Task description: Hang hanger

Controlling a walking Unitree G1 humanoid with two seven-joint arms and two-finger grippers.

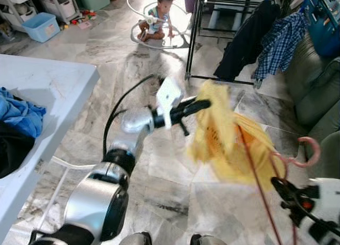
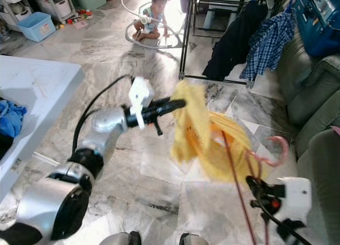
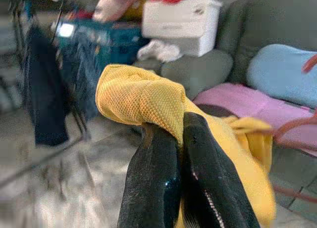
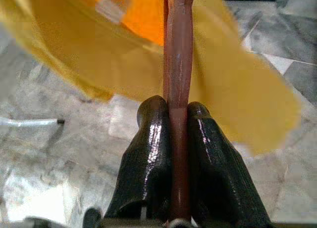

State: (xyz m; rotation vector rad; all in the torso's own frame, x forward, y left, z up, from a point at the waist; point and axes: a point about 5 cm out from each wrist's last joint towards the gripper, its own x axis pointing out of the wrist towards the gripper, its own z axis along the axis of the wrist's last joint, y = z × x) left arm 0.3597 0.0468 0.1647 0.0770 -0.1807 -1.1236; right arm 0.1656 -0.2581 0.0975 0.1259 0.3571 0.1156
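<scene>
A: Where is the left end effector [image 1: 204,103], and what is it doing?

B: It reaches forward over the marble floor [image 1: 133,75], its two black fingers [image 3: 153,183] clenched on a fold of the yellow mesh garment [image 1: 228,144]. The pinched fold bunches just above the fingertips in the left wrist view, and the rest of the cloth hangs down and away toward the robot's right.

A: And the right end effector [image 1: 281,189]?

B: Low at the robot's right, fingers [image 4: 148,163] pressed together on the reddish-brown hanger [image 1: 255,170]. The hanger's thin stem runs straight up between them and on into the garment above.

A: So the hanger sits where, exactly?

B: Between the two end effectors, held in the air. Its stem rises from the right end effector through the yellow cloth; its pink hook [image 1: 308,152] curls out just beyond the garment, on the side away from the left end effector.

A: What lies ahead of them?

B: A black clothes rack [image 1: 199,35] stands well beyond the left end effector, with a dark garment [image 1: 244,40] and a blue plaid shirt [image 1: 279,45] hanging on it. Further off, a small child [image 1: 156,19] sits on the floor inside a white hoop.

A: Anything beside the arms?

B: To the left of the left arm is a white surface [image 1: 48,85] with blue cloth [image 1: 18,115] and dark cloth piled at its near edge. A grey-green sofa [image 1: 319,91] lies to the right of the right end effector.
</scene>
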